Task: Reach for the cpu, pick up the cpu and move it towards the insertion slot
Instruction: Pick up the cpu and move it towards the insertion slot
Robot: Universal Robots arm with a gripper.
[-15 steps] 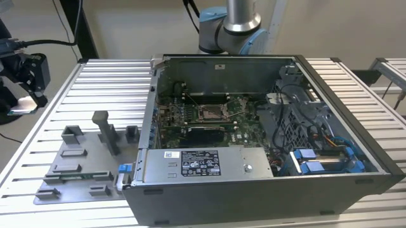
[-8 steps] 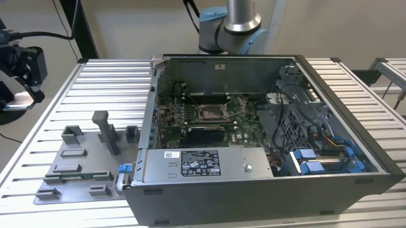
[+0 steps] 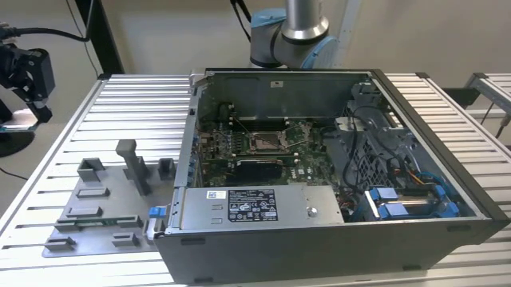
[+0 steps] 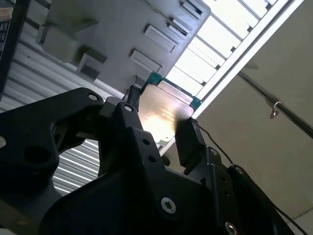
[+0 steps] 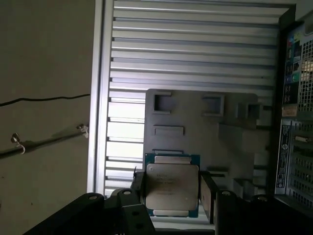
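The cpu (image 5: 172, 188) is a flat square chip with a pale metallic top and a green edge, and it sits between the two black fingers of my gripper (image 5: 172, 195), which is shut on it. In the second wrist view the cpu (image 4: 164, 108) catches a bright glare in the gripper (image 4: 159, 122). In the exterior view the gripper (image 3: 30, 113) hangs high off the table's left edge, with the cpu (image 3: 16, 127) at its tip. The insertion slot (image 3: 267, 140) is the square socket on the motherboard inside the open computer case (image 3: 415, 239), far to the exterior view's right of the gripper.
A grey fixture plate (image 3: 96, 203) with raised blocks lies on the slatted metal table (image 3: 136, 107), between the gripper and the case. It shows as the fixture plate (image 5: 195, 117) beneath the held chip. The arm's base (image 3: 289, 36) stands behind the case. Cables hang near the floor (image 5: 44, 142).
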